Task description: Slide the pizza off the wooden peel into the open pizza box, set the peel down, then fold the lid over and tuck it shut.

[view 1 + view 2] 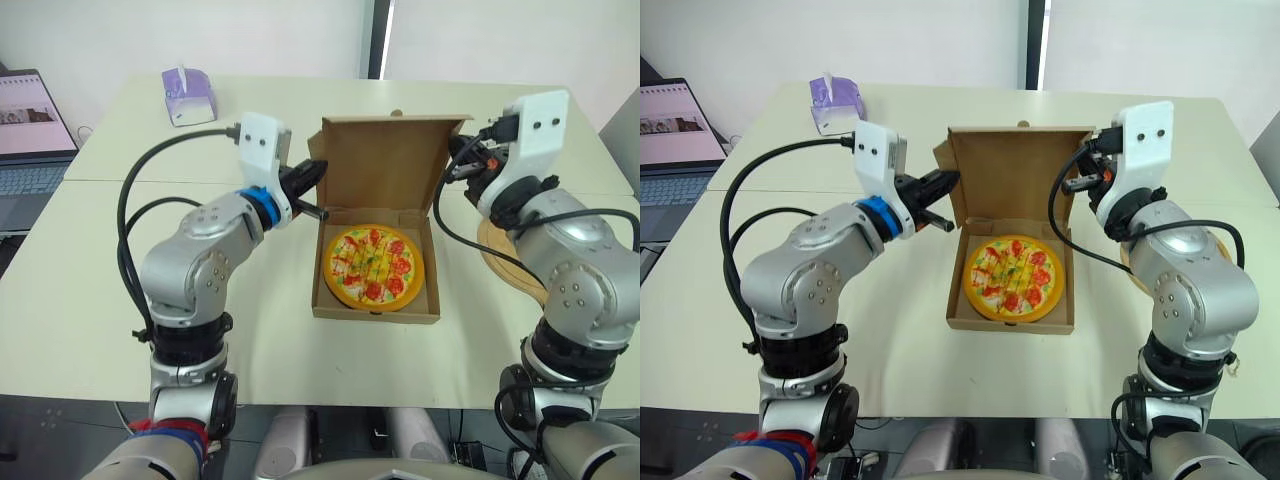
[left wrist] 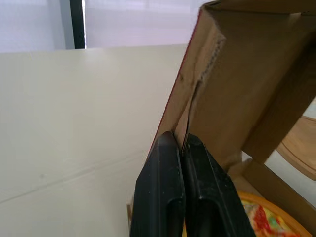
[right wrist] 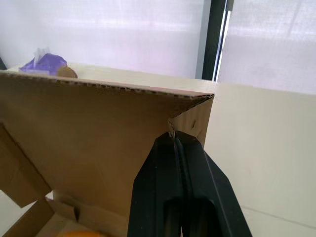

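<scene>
On the pale table (image 1: 80,300), the pizza (image 1: 376,265) is seen lying in the open pizza box (image 1: 375,312), whose lid (image 1: 385,160) stands upright. The lid's left flap is clamped by the left gripper (image 2: 180,140), its right corner by the right gripper (image 3: 175,138). The wooden peel (image 1: 497,258) is laid flat just right of the box.

Brown pizza box (image 1: 385,160), yellow red-spotted pizza (image 1: 376,265)

Peel (image 2: 302,148) mostly behind right arm (image 1: 575,260); laptop (image 1: 30,150) edge-cropped
</scene>
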You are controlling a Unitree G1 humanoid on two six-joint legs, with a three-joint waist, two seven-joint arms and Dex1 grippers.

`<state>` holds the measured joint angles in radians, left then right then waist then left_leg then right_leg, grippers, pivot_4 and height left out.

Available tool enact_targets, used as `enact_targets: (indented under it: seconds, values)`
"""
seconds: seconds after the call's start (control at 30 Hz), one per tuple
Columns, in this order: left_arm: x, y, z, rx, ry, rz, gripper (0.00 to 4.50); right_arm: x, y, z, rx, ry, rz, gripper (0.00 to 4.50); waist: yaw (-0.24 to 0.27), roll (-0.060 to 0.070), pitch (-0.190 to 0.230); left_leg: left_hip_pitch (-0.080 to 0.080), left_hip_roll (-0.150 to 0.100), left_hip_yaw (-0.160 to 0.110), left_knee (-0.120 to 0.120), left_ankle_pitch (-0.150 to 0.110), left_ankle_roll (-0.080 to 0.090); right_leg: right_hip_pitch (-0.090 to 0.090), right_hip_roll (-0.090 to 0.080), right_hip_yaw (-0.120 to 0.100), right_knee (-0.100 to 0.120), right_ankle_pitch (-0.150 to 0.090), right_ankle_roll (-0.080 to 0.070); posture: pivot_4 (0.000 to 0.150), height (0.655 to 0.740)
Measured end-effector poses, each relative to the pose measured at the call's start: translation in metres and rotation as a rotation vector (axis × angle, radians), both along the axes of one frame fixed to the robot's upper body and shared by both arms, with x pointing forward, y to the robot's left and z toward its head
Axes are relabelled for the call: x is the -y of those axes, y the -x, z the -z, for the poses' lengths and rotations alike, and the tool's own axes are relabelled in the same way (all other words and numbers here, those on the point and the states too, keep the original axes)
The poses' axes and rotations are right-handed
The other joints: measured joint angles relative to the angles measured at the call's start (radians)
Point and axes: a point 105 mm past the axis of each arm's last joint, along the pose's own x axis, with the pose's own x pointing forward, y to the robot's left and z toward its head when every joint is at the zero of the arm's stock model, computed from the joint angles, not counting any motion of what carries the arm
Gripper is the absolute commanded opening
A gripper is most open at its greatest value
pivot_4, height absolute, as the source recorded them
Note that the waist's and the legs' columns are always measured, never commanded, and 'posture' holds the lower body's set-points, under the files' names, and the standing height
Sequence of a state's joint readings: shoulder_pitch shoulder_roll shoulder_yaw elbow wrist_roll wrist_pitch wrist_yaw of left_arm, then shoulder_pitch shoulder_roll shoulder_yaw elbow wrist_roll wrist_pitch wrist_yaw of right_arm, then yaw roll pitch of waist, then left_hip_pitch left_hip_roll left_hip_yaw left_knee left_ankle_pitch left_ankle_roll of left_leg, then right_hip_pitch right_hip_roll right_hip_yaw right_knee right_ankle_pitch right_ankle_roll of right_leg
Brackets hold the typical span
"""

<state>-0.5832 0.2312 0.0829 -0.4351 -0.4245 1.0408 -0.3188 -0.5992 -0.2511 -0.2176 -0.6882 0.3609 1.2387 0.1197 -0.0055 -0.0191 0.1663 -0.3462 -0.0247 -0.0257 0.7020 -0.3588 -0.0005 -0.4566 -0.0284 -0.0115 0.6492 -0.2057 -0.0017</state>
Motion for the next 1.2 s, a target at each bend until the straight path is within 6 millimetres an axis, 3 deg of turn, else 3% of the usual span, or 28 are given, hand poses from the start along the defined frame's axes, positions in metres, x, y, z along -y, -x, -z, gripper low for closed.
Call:
enact_targets:
  seconds: [0.37,0.73,1.2]
  values:
    - [-0.004,0.034,0.026,0.051,0.009,0.015,0.04,-0.003,0.027,0.017,-0.014,-0.004,0.004,0.0,-0.001,0.001,-0.004,0.002,0.0,0.0,0.0,0.0,0.0,0.002,0.001,0.0,0.0,0.0,0.0,0.15,0.74]
    - [0.002,0.03,0.012,0.107,0.039,0.016,0.04,0.002,0.028,0.011,0.018,0.046,0.013,0.0,0.0,0.001,-0.004,0.001,0.0,0.0,0.0,0.0,0.001,0.002,0.002,0.0,-0.001,0.0,0.0,0.15,0.74]
    - [-0.004,0.048,0.024,0.052,0.081,0.047,0.04,0.001,0.038,0.013,0.032,0.037,0.006,0.0,0.001,0.001,-0.004,0.001,0.001,-0.001,0.0,0.0,0.001,0.002,0.002,0.0,-0.002,0.0,0.0,0.15,0.74]
